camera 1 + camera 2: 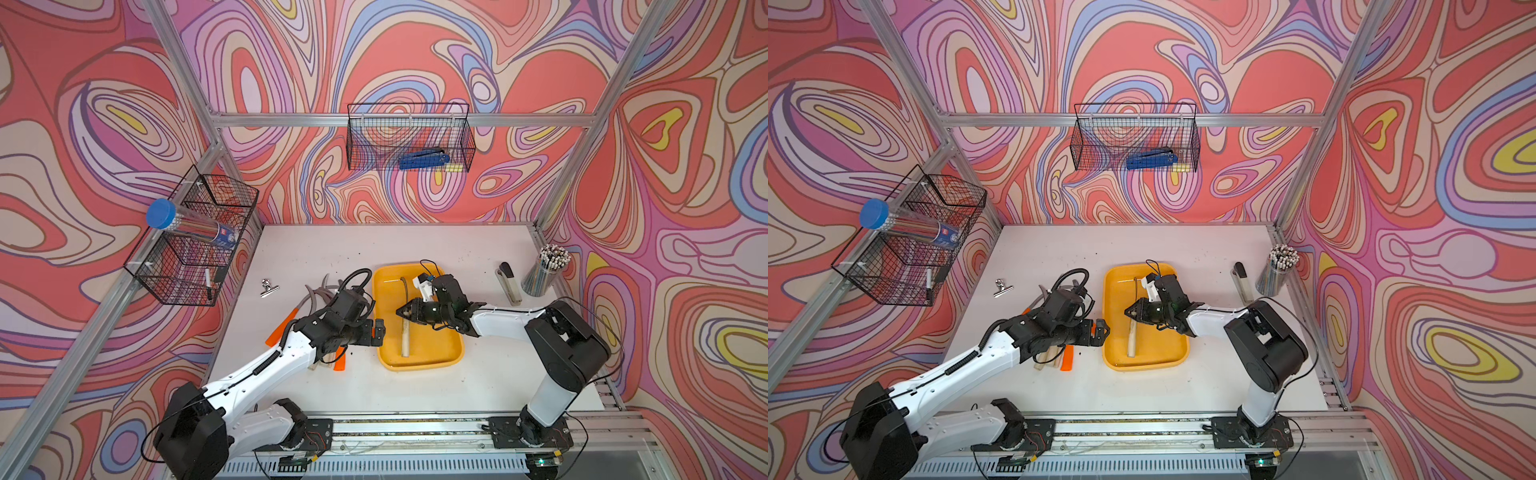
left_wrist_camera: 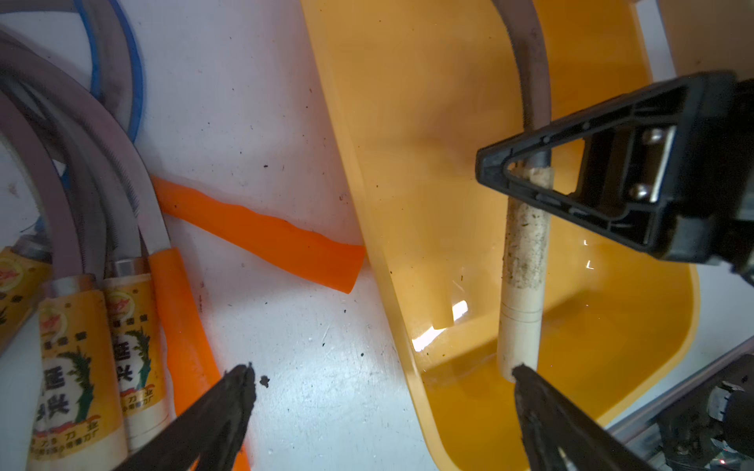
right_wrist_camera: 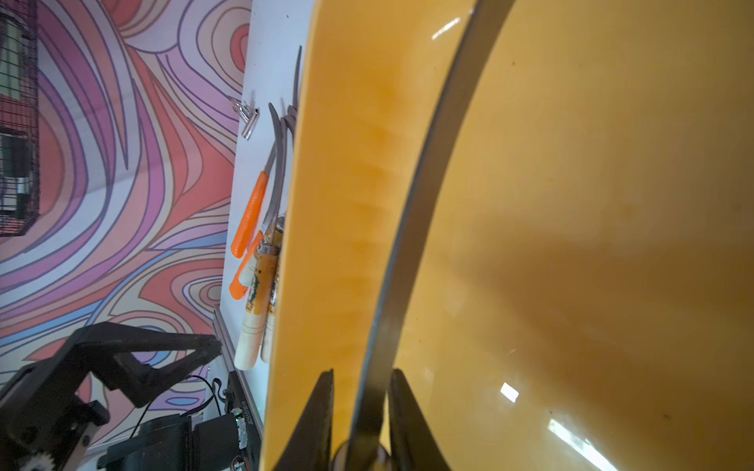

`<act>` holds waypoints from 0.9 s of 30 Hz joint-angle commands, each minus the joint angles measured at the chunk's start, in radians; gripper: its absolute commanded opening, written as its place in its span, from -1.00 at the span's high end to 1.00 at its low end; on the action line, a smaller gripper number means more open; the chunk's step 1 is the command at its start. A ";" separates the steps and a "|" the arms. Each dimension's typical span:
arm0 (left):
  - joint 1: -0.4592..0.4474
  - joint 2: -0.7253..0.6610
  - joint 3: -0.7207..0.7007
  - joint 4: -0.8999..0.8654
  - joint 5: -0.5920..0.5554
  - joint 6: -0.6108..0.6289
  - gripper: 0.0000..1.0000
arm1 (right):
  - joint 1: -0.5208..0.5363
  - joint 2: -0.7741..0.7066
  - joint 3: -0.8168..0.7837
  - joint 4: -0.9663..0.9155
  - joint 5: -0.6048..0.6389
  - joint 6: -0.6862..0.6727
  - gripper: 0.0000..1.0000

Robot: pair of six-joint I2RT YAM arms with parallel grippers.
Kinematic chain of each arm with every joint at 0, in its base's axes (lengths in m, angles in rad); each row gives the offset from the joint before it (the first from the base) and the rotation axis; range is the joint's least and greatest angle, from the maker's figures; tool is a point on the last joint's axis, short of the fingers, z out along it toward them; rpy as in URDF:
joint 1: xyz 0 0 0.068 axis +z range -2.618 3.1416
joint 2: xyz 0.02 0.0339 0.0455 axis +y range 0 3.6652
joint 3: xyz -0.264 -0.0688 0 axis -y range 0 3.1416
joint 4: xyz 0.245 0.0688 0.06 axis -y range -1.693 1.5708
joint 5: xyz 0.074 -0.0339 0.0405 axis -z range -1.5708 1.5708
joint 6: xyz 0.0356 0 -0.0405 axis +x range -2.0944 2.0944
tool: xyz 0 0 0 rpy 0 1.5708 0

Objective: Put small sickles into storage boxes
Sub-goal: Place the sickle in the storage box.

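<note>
Yellow tray [image 1: 440, 345] is occupied by a wood-handled sickle [image 1: 405, 340], pinched at its blade base by the right gripper [image 1: 401, 311], probably for laying it flat; the left gripper [image 1: 379, 331] is spread wide beside the remaining sickles [image 2: 77, 326].

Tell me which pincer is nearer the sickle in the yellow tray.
Right. The right pincer is shut on the sickle where blade meets handle; the left pincer stands open at the rim of the yellow tray.
</note>
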 commanded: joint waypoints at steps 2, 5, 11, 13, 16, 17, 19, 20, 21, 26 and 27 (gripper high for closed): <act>-0.001 0.038 0.019 0.011 -0.014 -0.016 -1.00 | 0.027 0.073 0.007 0.084 -0.050 0.002 0.86; -0.001 0.060 0.016 0.030 0.002 -0.021 -1.00 | 0.050 0.103 0.030 0.080 -0.054 -0.002 0.66; -0.001 0.090 0.020 0.061 0.034 -0.031 -0.99 | 0.061 0.077 0.031 0.031 -0.008 -0.028 0.00; -0.001 0.094 0.020 0.070 0.037 -0.033 -0.99 | 0.061 0.047 0.032 -0.013 0.016 -0.048 -0.18; -0.001 0.109 0.023 0.090 0.055 -0.036 -1.00 | 0.061 -0.006 0.038 -0.095 0.063 -0.083 -0.38; -0.001 0.115 0.025 0.097 0.063 -0.036 -0.99 | 0.062 -0.024 0.041 -0.126 0.080 -0.095 -0.42; -0.001 0.133 0.029 0.118 0.083 -0.036 -0.99 | 0.061 -0.056 0.052 -0.200 0.128 -0.123 -0.57; -0.001 0.142 0.030 0.128 0.092 -0.036 -1.00 | 0.061 -0.073 0.056 -0.231 0.151 -0.134 -0.65; -0.001 0.154 0.031 0.145 0.106 -0.034 -1.00 | 0.062 -0.090 0.061 -0.267 0.181 -0.143 -0.75; -0.001 0.230 0.045 0.208 0.182 -0.033 -0.99 | 0.061 -0.140 0.108 -0.455 0.352 -0.182 -0.97; -0.001 0.248 0.046 0.244 0.199 -0.034 -1.00 | 0.058 -0.142 0.122 -0.492 0.378 -0.191 -0.97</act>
